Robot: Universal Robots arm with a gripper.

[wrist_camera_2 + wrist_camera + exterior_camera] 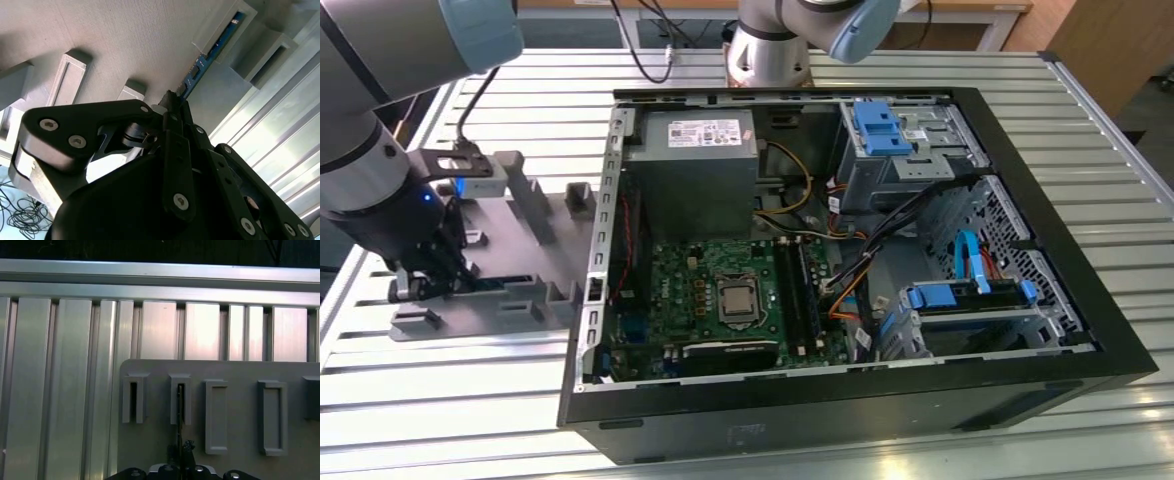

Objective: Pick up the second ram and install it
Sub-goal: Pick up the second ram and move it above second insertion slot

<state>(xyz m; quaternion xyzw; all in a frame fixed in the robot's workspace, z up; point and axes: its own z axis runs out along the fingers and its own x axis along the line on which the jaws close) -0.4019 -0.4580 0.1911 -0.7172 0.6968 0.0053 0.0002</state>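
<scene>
Exterior view: arm is down over the tray (531,215), gripper (438,285) among the tray's upright blocks at the end farthest from the case (854,400). The case lies open just beside the tray on the exterior view's right, with the motherboard (680,285) exposed and its black slots (795,290) on the board side away from the tray. Tray and case both sit on the ribbed metal table (454,400). The ram shows from here as a dark strip to the right of the gripper. Second wrist view: gripper (172,102) has its fingers (177,160) drawn together, pinching the near end of the ram (215,45). The blue strip runs from the fingertips across the tray (125,45) face, and its far end is seated in a slotted tray block (227,25). First wrist view: ram (179,430) is seen edge-on as a thin line, running from the gripper (182,455) into one tray block (180,400). The matching block (133,400) next to it has a bare slot. Tray (235,372) lies flat on the table (160,330). So the ram is in the tray, gripped, not in the case.
</scene>
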